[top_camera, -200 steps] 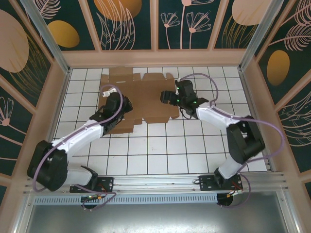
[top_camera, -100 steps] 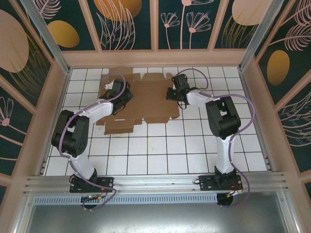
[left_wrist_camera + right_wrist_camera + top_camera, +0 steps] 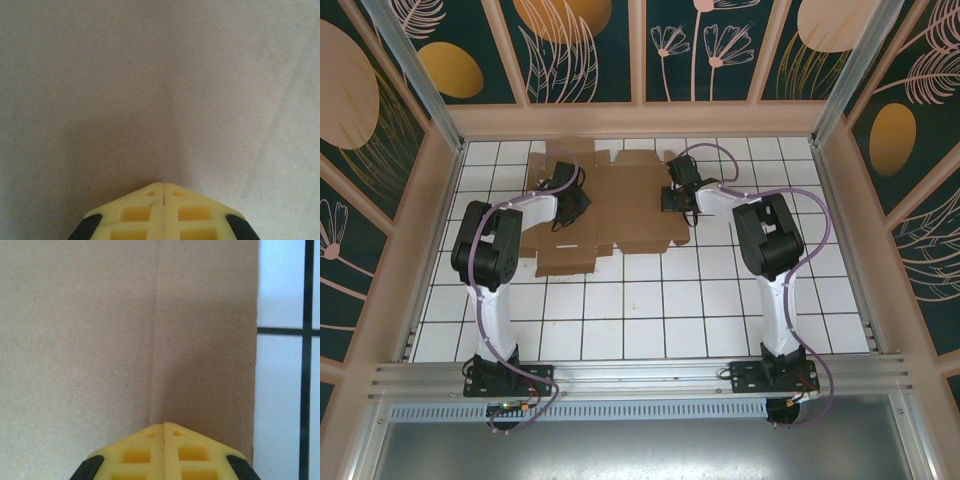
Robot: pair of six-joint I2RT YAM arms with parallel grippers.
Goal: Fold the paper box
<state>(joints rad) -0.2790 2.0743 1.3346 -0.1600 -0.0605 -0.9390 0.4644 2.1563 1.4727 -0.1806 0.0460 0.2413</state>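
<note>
The paper box (image 3: 620, 205) lies as a flat brown die-cut cardboard sheet with creases and flaps at the far middle of the tiled table. My left gripper (image 3: 572, 207) is over its left part; the yellow fingers (image 3: 145, 200) are shut together, tips down close to bare cardboard (image 3: 150, 90). My right gripper (image 3: 672, 197) is at the sheet's right edge. Its fingers (image 3: 150, 437) are shut too, tips pointing at a crease in the cardboard (image 3: 100, 340) near the sheet's edge. Nothing is held in either.
White tiles with black grout (image 3: 285, 365) show just right of the sheet's edge. Wooden walls (image 3: 640, 120) stand close behind the sheet and along both sides. The near half of the tiled table (image 3: 640, 310) lies open between the arm bases.
Both arms have lowered their grippers to the sheet, the elbows standing high. The right gripper's jaws, open a second ago, have shut.
</note>
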